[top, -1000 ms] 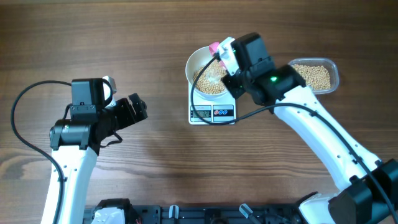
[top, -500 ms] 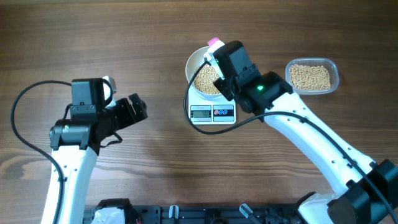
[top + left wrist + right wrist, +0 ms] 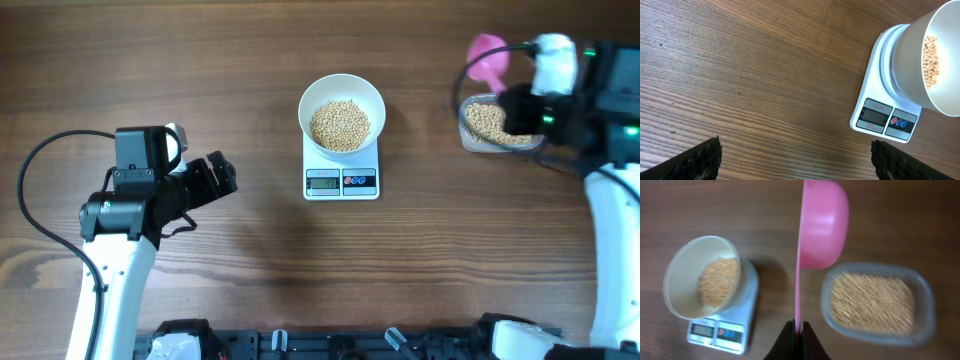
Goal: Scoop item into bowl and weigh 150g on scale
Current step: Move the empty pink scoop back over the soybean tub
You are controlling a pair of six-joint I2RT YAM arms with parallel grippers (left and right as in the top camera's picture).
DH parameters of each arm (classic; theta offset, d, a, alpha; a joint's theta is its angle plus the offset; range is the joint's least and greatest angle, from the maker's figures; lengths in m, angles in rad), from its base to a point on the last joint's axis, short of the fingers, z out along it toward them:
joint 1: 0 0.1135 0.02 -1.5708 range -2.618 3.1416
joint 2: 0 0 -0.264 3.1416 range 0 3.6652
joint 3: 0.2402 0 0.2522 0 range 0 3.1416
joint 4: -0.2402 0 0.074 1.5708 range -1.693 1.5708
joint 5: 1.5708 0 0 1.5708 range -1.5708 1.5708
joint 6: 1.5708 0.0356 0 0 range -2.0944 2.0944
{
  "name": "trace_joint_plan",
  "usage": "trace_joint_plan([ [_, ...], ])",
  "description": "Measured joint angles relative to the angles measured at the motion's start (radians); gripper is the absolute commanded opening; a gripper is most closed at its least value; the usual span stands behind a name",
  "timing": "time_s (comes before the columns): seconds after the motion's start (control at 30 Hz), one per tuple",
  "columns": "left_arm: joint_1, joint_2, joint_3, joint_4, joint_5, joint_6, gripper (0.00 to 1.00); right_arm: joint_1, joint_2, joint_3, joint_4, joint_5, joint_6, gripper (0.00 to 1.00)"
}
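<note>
The white bowl [image 3: 312, 92] sits on the scale [image 3: 342, 183] at mid-table and holds a pile of tan beans [image 3: 340, 125]. My right gripper [image 3: 797, 330] is shut on the thin handle of a pink scoop [image 3: 822, 222]. It hangs at the far right [image 3: 512, 100] over a clear container [image 3: 470, 133] of beans [image 3: 872, 302]. The scoop's cup [image 3: 488, 55] faces away from the wrist camera, so its inside is hidden. My left gripper [image 3: 215, 175] stands open on the left, its fingers [image 3: 700, 160] wide apart over bare wood. From there the bowl [image 3: 907, 60] and scale [image 3: 885, 117] lie ahead to the right.
The clear container's rim [image 3: 927, 305] lies well in from the table's right edge. In the right wrist view the bowl [image 3: 675, 280] and scale [image 3: 745, 305] sit to the left of the container. Black cables trail from both arms.
My right arm has swung from above the bowl to the far right, carrying the pink scoop over the clear container. The left arm has not moved.
</note>
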Motion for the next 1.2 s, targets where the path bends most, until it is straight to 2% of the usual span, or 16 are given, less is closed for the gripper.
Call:
trace_joint_plan([
  [0.2, 0.0, 0.0, 0.0, 0.0, 0.0, 0.0, 1.0, -0.126, 0.037, 0.0, -0.051, 0.007, -0.063, 0.04],
  [0.47, 0.0, 0.0, 0.0, 0.0, 0.0, 0.0, 1.0, -0.129, 0.105, 0.0, -0.063, 0.04, -0.071, 0.04],
  [1.2, 0.0, 0.0, 0.0, -0.022, 0.0, 0.0, 1.0, -0.129, 0.107, 0.0, -0.106, 0.306, -0.071, 0.04],
])
